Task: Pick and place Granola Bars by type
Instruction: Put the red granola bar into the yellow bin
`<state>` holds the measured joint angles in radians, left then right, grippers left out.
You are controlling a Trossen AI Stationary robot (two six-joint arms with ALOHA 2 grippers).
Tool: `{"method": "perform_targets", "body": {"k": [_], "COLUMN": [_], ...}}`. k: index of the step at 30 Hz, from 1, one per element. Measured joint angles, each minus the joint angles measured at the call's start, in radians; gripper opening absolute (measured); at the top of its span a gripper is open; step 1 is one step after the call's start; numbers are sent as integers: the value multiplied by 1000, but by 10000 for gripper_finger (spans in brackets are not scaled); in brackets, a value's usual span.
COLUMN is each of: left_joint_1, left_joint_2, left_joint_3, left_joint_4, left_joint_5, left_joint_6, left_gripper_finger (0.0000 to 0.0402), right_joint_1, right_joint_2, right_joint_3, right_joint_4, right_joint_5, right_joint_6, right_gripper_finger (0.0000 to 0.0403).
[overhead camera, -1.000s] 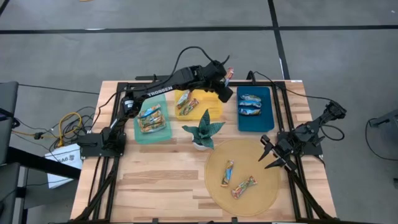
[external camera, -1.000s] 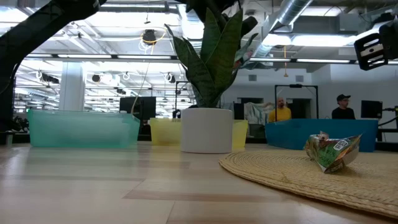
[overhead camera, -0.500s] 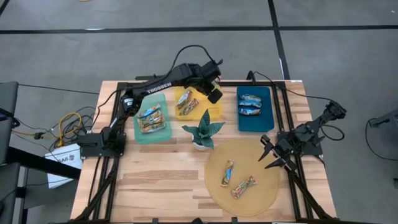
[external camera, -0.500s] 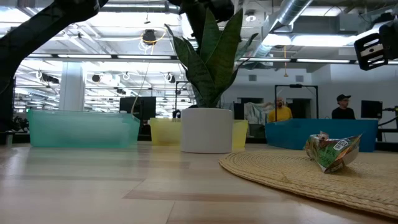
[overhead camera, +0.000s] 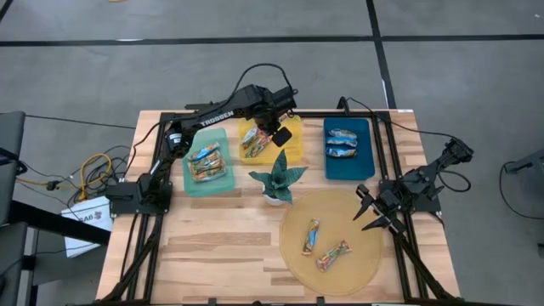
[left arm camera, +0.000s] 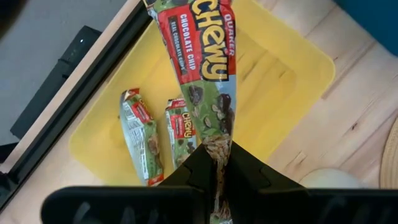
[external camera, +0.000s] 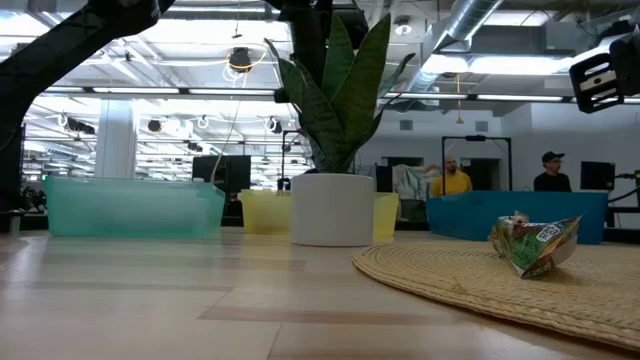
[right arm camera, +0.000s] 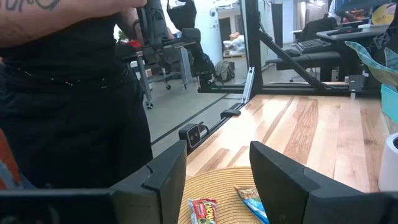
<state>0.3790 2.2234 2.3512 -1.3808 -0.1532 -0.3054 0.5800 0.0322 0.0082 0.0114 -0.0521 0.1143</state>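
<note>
From above, the left gripper (overhead camera: pixel 274 133) hung over the yellow tray (overhead camera: pixel 291 144) at the table's far side; the right gripper (overhead camera: pixel 369 212) waited by the woven mat (overhead camera: pixel 367 255), jaws open. The left wrist view showed jaws clamped on a Chewy bar (left arm camera: pixel 202 62) above two bars (left arm camera: pixel 163 134) in the tray

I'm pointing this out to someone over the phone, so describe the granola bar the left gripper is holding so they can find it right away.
Start at the yellow tray, the middle of three trays along the table's far edge. The left gripper hangs above it, shut on a Chewy chocolate chip bar. Unlike the two matching bars lying flat in the tray, this one is pinched by its end.
</note>
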Motion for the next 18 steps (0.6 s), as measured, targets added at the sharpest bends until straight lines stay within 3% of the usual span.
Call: {"method": "perform_targets", "body": {"k": [18], "left_joint_1": [3], "left_joint_2": [-3], "left_joint_3": [-44], "left_joint_4": [-20], "left_joint_5": [-17], "left_joint_6": [-2], "left_gripper_finger": [20], "right_joint_1": [0], "right_joint_2": [0], "right_joint_3": [0], "right_joint_4": [0], "right_joint_5": [0], "right_joint_6": [0], "right_gripper_finger": [169]}}
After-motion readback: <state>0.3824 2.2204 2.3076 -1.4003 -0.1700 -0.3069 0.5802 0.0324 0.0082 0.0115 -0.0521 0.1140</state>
